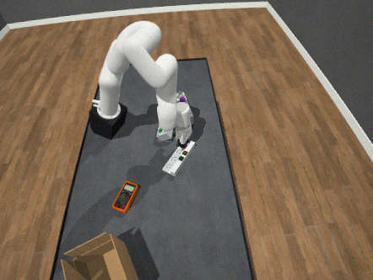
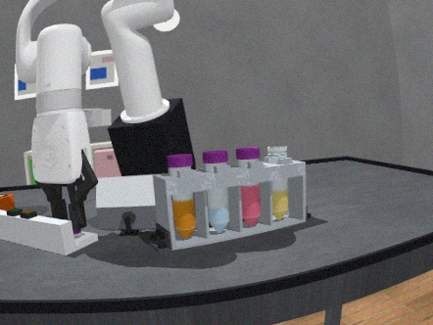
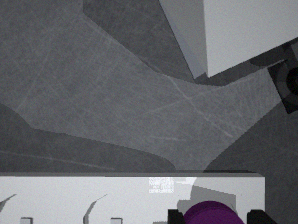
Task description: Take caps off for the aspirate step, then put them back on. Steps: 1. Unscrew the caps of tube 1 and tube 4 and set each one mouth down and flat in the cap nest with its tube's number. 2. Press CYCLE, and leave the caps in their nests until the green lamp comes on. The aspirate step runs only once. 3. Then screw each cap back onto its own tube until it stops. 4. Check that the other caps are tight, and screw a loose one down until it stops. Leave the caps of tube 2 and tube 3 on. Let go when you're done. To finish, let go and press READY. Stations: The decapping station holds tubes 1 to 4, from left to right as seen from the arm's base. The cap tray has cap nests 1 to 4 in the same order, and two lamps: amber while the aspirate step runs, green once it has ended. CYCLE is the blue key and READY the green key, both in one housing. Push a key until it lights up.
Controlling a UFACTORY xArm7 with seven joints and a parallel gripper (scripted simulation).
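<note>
My gripper (image 1: 184, 145) (image 2: 73, 222) (image 3: 215, 219) is shut on a purple cap (image 2: 76, 232) (image 3: 212, 214). It holds the cap low over the end nest of the white cap tray (image 1: 172, 165) (image 2: 29, 230) (image 3: 75, 196), at the end nearest the tube rack. I cannot tell whether the cap touches the nest. The tube rack (image 2: 289, 172) holds several tubes. Three of them wear purple caps (image 2: 179, 160) (image 2: 215, 156) (image 2: 247, 153). The yellow tube (image 2: 279, 203), at the right end in the exterior view, has an open mouth (image 2: 277, 152). The tray's lamps (image 1: 182, 154) (image 2: 22, 212) look unlit.
The white key housing (image 1: 162, 134) (image 3: 245, 30) (image 2: 122, 193) stands between the arm's base and the tray. An orange multimeter (image 1: 126, 196) lies further along the mat. An open cardboard box (image 1: 99, 257) stands at the mat's near end.
</note>
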